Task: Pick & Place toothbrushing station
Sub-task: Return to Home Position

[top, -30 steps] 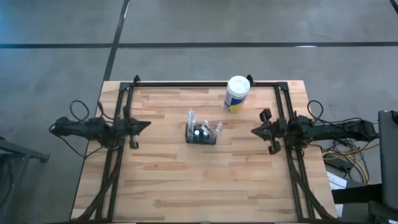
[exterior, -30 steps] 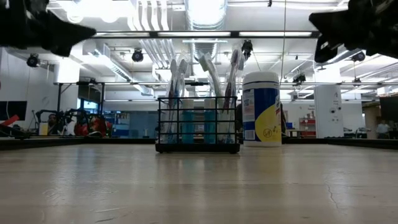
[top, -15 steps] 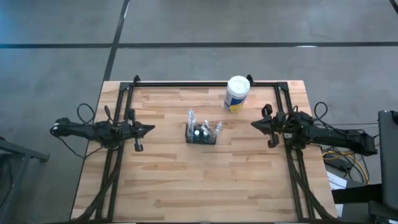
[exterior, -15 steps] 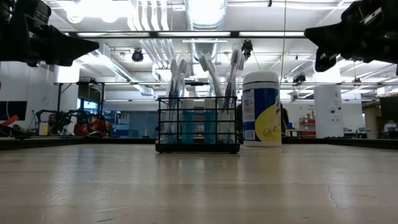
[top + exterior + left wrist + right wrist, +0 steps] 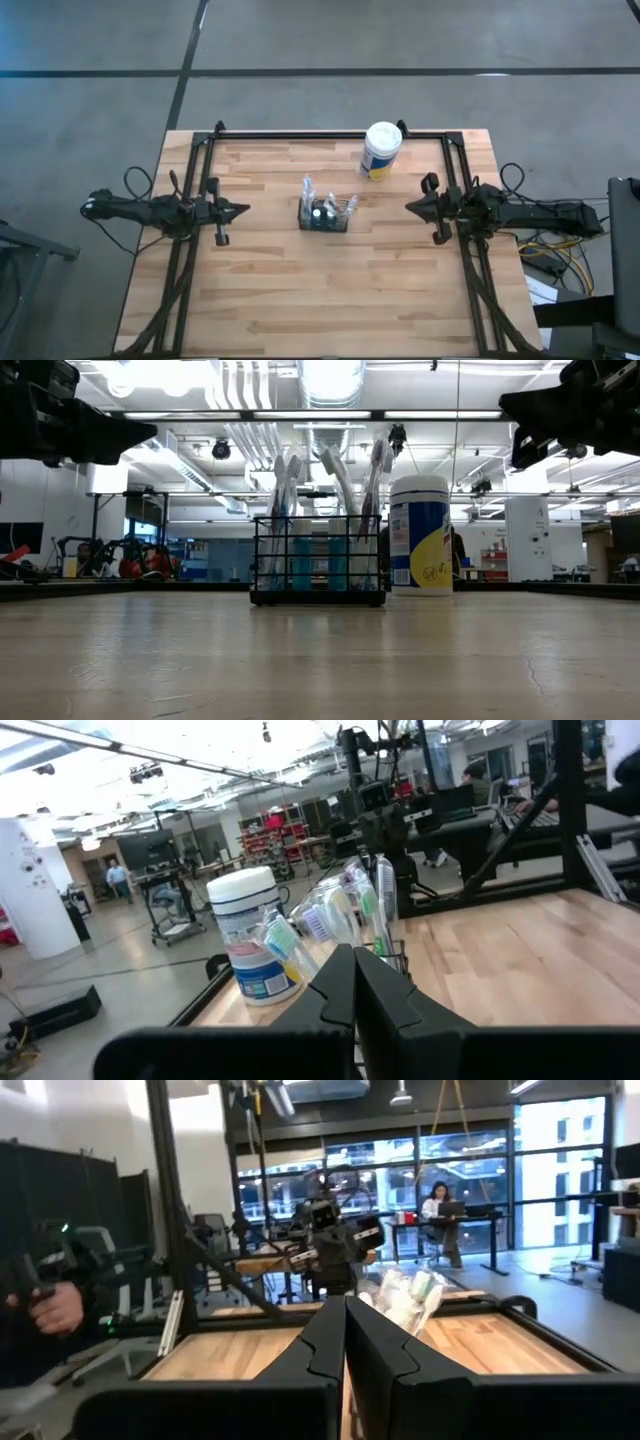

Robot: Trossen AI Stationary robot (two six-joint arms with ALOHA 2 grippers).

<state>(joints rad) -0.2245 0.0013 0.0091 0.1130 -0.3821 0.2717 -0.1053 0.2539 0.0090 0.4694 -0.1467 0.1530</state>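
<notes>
The toothbrushing station [image 5: 327,214] is a small black mesh caddy that stands on its base at the middle of the wooden table [image 5: 320,290]. Toothbrushes stick up out of it [image 5: 318,555]. My left gripper [image 5: 246,209] hovers shut to the caddy's left, pointing level at it, and holds nothing. My right gripper [image 5: 407,208] hovers shut to the caddy's right, also level and holding nothing. In the left wrist view the shut fingers [image 5: 352,970] cover the caddy's lower part, with the brushes [image 5: 345,910] showing above them. The right wrist view shows the brushes [image 5: 405,1295] beyond its shut fingers [image 5: 345,1320].
A white canister [image 5: 382,150] with a yellow-blue label stands upright behind the caddy, toward the far right. A black frame [image 5: 300,135] runs along the table's far and side edges. Bare wood lies in front of the caddy. A person's hand [image 5: 55,1305] shows beyond the table.
My left gripper has sunk a little and reached slightly toward the caddy, staying shut. The caddy and the canister have kept still.
</notes>
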